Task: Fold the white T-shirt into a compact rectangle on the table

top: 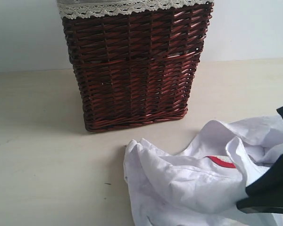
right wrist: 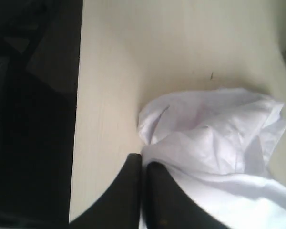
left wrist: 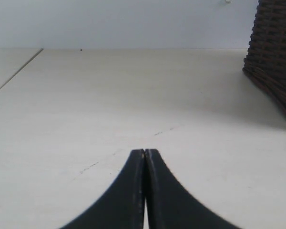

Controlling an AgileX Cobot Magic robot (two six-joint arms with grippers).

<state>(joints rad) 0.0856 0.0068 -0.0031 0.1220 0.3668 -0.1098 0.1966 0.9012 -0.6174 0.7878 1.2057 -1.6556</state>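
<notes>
The white T-shirt (top: 188, 179) lies crumpled on the table (top: 37, 141) at the front right, with a strip of its red band (top: 221, 161) showing. My right gripper (top: 247, 197) comes in from the right edge, low on the shirt's near right side. In the right wrist view the right gripper (right wrist: 144, 160) is shut, with a fold of the T-shirt (right wrist: 214, 138) pinched at its tips. The left gripper (left wrist: 145, 151) is shut on nothing, hanging over bare table (left wrist: 109, 95) away from the shirt. It is out of the exterior view.
A dark wicker basket (top: 132, 70) with cream lace trim stands at the back middle, just behind the shirt; its corner (left wrist: 271, 62) shows in the left wrist view. The table's edge (right wrist: 81, 95) runs close beside the right gripper, with dark space beyond it.
</notes>
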